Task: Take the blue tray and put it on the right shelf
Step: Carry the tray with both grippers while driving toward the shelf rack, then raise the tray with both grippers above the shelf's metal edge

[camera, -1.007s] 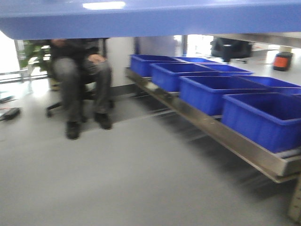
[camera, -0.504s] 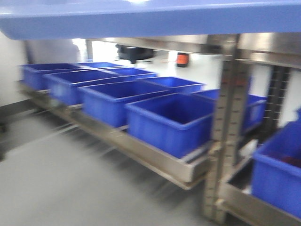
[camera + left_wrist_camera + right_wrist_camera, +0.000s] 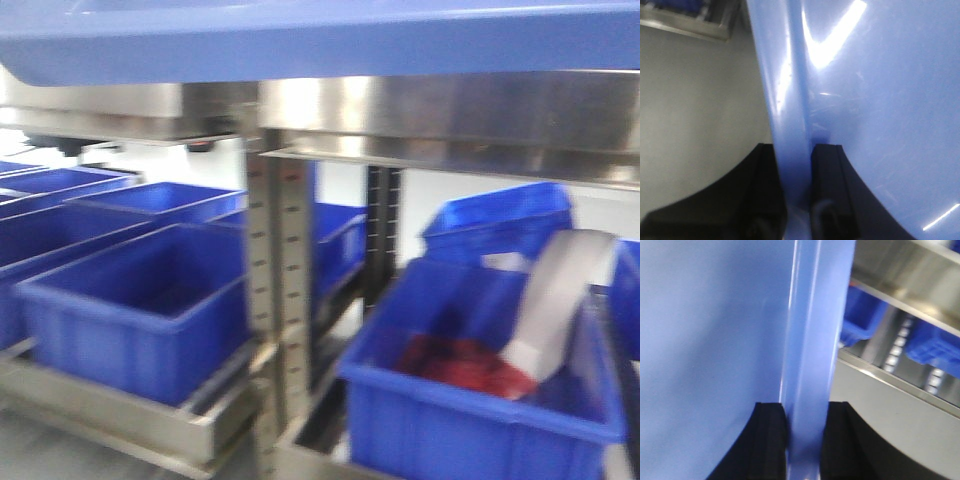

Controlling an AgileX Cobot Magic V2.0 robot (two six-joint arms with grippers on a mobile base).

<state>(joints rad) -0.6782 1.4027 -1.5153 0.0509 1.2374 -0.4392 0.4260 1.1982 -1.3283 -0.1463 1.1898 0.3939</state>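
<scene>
The light-blue tray point(image 3: 320, 45) spans the top of the front view, held up in the air. My left gripper point(image 3: 794, 150) is shut on the blue tray's point(image 3: 880, 100) left rim, one black finger on each side of it. My right gripper point(image 3: 806, 407) is shut on the blue tray's point(image 3: 710, 340) right rim the same way. Just behind and below the tray's edge in the front view runs the right shelf point(image 3: 450, 115), a shiny steel rack level with a tall reflective lip, carried by a perforated upright point(image 3: 280, 290).
Deep dark-blue bins point(image 3: 140, 310) line the lower rack level at left. A nearer dark-blue bin point(image 3: 480, 400) at lower right holds something red and a white curved piece point(image 3: 555, 300). Grey floor point(image 3: 695, 110) lies below the tray on the left; rack rails point(image 3: 900, 360) show past its right rim.
The front view has swung right: the seated person and open floor left the view, and the steel rack with its upright and bins now fills it, much closer. The tray stays held at the top.
</scene>
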